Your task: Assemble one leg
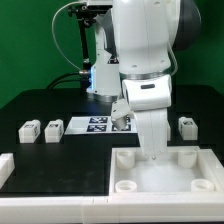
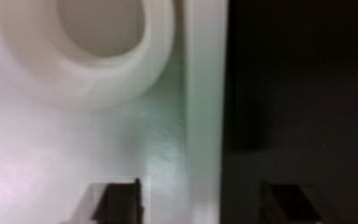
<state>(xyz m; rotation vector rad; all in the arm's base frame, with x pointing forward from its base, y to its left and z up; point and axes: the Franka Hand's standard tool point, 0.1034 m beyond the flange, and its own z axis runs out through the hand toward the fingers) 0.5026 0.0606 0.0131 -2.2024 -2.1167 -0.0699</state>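
The large white tray-like part (image 1: pixel 180 182) lies at the front on the exterior view's right. My gripper (image 1: pixel 152 150) is down at its back wall. In the wrist view my gripper (image 2: pixel 202 205) is open. Its two dark fingers (image 2: pixel 114 200) straddle the tray's rim (image 2: pixel 197 120), one over the white tray, the other over the black table. A round corner socket (image 2: pixel 78 45) shows close by. Nothing is held. Four legs lie on the table: two at the exterior view's left (image 1: pixel 29 128) (image 1: pixel 52 128), one at its right (image 1: pixel 187 125) and one mostly hidden behind my gripper.
The marker board (image 1: pixel 92 124) lies flat behind the tray, partly hidden by my arm. A white block (image 1: pixel 5 165) sits at the exterior view's left edge. The arm's base and cables stand at the back.
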